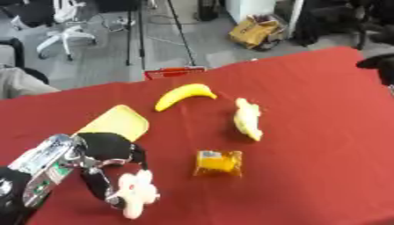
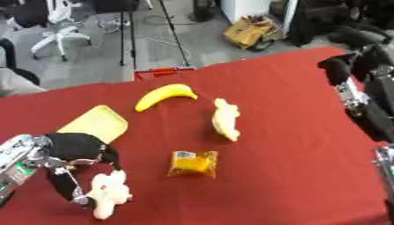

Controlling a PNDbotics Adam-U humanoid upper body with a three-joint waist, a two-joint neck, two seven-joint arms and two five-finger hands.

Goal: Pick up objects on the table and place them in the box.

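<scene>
My left hand [image 1: 104, 151] is at the lower left, just above the red tablecloth, with its fingers curled round a white soft toy [image 1: 138, 192] that rests on the table at their tips. A yellow banana [image 1: 184, 95] lies near the table's far edge. A pale yellow lumpy item [image 1: 249, 119] lies right of centre. An orange-yellow packet [image 1: 218, 163] sits in the middle, right of my left hand. My right hand [image 2: 348, 70] hovers at the table's right edge with relaxed fingers, holding nothing. A red box [image 1: 175, 72] shows just beyond the far edge of the table.
A flat yellow tray-like piece [image 1: 115, 123] lies just behind my left hand. The red tablecloth [image 1: 323, 132] is bare at the far right. Office chairs, stands and a yellow bag stand on the floor beyond the table.
</scene>
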